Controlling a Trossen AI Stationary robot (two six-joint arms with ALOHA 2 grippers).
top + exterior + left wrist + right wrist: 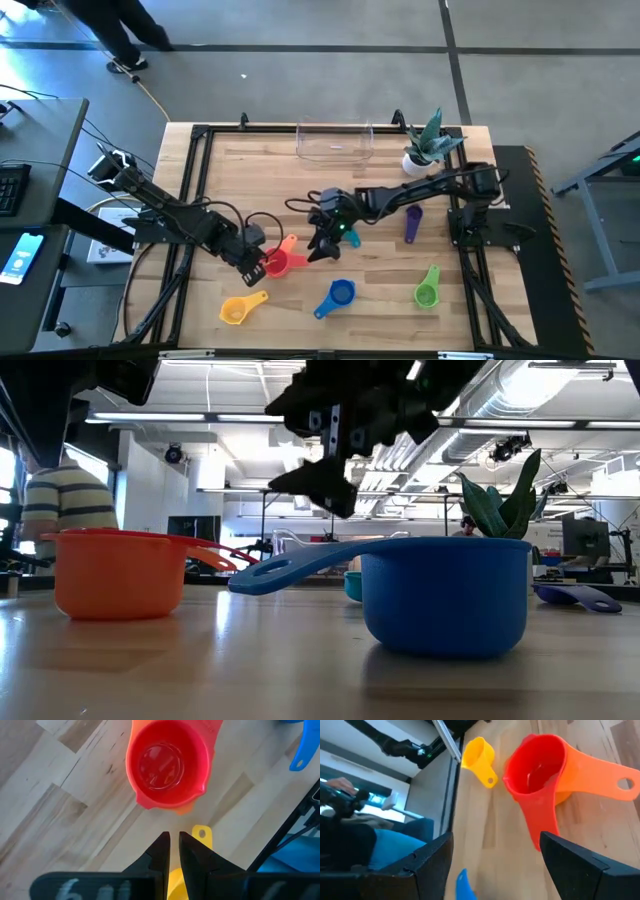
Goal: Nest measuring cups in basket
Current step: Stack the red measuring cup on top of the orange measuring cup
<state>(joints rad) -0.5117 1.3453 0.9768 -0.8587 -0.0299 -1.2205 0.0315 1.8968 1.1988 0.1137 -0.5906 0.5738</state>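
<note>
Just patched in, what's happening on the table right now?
The red cup sits nested inside the orange cup on the table, not in the clear basket, which looks empty. The left end effector, fingers nearly together, is beside that pair. The right end effector, fingers wide apart, hovers on the other side of it. The yellow, blue, green, purple and teal cups lie loose.

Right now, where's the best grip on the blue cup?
Likely the handle, taken from straight above with fingers across its width. The blue cup stands upright, and its flat handle juts from the rim with bare table on both sides. The round bowl looks harder to pinch.
</note>
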